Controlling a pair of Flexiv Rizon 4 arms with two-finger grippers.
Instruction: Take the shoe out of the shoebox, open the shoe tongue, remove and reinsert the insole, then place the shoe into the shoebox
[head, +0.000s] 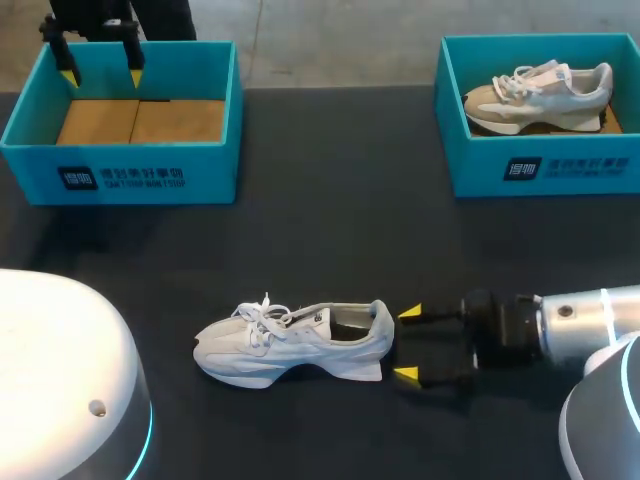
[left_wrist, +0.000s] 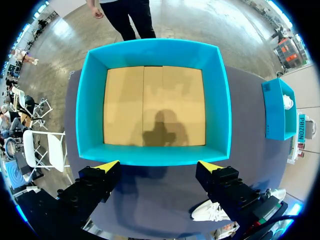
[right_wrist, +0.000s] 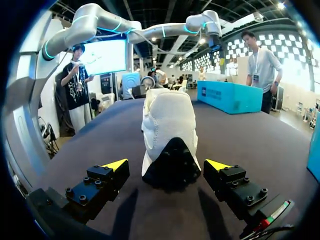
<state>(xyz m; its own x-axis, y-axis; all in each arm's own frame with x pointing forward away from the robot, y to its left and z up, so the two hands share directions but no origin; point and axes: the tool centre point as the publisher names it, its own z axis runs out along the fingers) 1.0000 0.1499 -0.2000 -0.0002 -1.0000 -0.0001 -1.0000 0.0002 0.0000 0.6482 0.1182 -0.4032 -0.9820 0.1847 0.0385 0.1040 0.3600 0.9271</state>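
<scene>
Just behind the heel of the white shoe (head: 295, 345): right gripper (head: 407, 344), fingers wide apart, one yellow tip to each side of the heel, neither touching. The right wrist view agrees: the heel is ahead of and between the spread fingers, with a gap on both sides.

The shoe stands on its sole on the table (head: 330, 230), toe pointing away from that gripper. Laces are bunched over the tongue and the collar is open upward. My reading is that the gripper is lined up on the heel to pinch and steady it for the tongue and insole work.

Well away from the shoe, far left: empty shoebox (head: 130, 175), bare cardboard floor. The left gripper (head: 101, 75) hovers over its rim, fingers apart, holding nothing. It is probably parked clear of the work.

Far right of the shoe: second shoebox (head: 540, 170) holding a beige shoe (head: 540, 95).

Judgement: the shoe is out of its box, and the tongue has not yet been opened.
</scene>
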